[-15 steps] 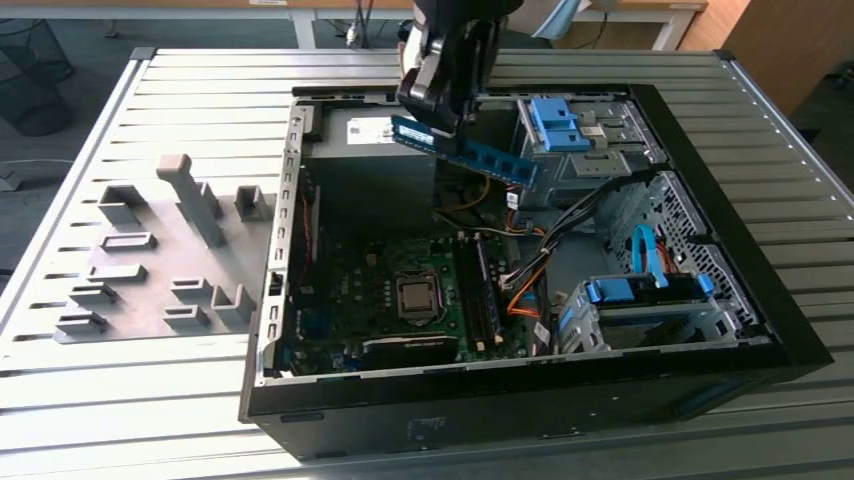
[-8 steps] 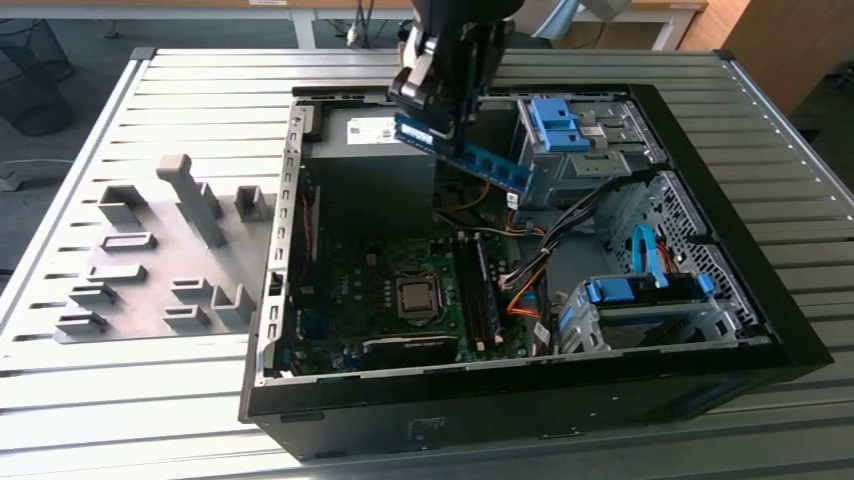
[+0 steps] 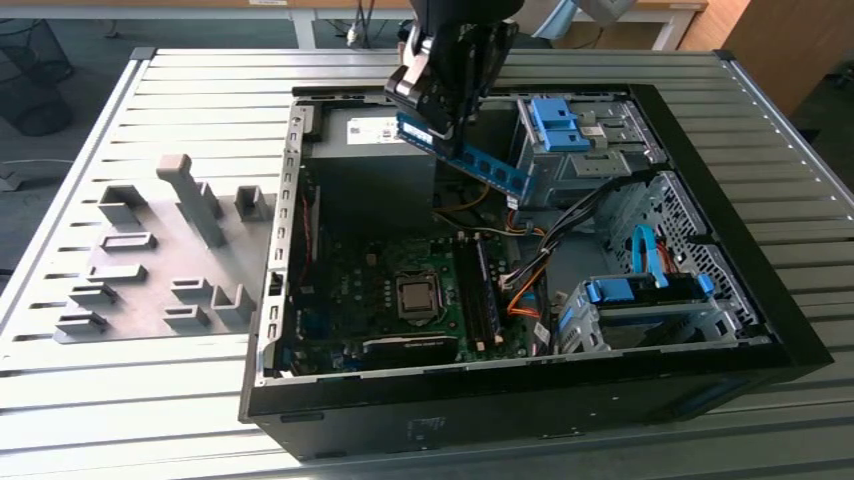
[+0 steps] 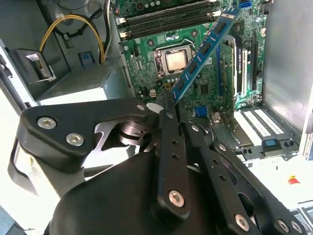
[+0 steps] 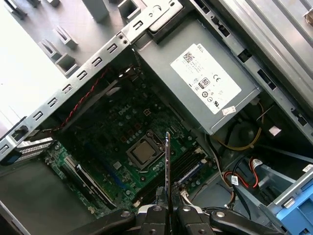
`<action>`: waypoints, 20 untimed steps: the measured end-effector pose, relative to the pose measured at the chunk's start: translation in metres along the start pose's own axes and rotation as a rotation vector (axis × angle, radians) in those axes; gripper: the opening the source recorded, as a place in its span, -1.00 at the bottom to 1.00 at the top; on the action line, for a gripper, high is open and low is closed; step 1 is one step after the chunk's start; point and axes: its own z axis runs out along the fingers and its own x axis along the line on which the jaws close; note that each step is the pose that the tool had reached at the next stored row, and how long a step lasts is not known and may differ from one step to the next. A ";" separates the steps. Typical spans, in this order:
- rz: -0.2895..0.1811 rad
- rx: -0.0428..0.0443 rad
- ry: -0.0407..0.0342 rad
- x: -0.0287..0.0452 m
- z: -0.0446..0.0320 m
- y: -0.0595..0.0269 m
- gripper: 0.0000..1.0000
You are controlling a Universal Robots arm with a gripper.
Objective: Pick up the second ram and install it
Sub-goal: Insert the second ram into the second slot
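Now | gripper (image 3: 447,125) clamped on the second ram (image 3: 483,165) | stick tilted, upper centre of exterior view, above open computer case (image 3: 534,395) | over motherboard (image 4: 195,44) in second wrist view

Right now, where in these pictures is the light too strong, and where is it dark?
First wrist view: the table beside the case is washed out white. Second wrist view: the near claw is black against bright edges. Exterior view: the case floor lies in shadow.
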 end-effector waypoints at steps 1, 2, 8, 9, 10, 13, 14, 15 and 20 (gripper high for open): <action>0.001 0.0000 0.0000 0.0000 0.0000 0.0000 -0.72; 0.002 0.0000 0.0000 0.0000 0.0000 0.0000 -0.72; 0.002 0.0000 0.0000 0.0000 0.0000 0.0000 -0.72; 0.002 -0.0001 0.0000 0.0000 0.0000 0.0000 -0.72; 0.002 0.0000 0.0000 0.0000 0.0000 0.0000 -0.72; 0.002 -0.0001 0.0000 0.0000 0.0000 0.0000 -0.72; 0.002 0.0000 0.0000 0.0000 0.0000 0.0000 -0.72; 0.002 0.0000 0.0000 0.0000 0.0000 0.0000 -0.72; 0.050 0.0001 0.0011 0.0000 0.0007 0.0001 -0.72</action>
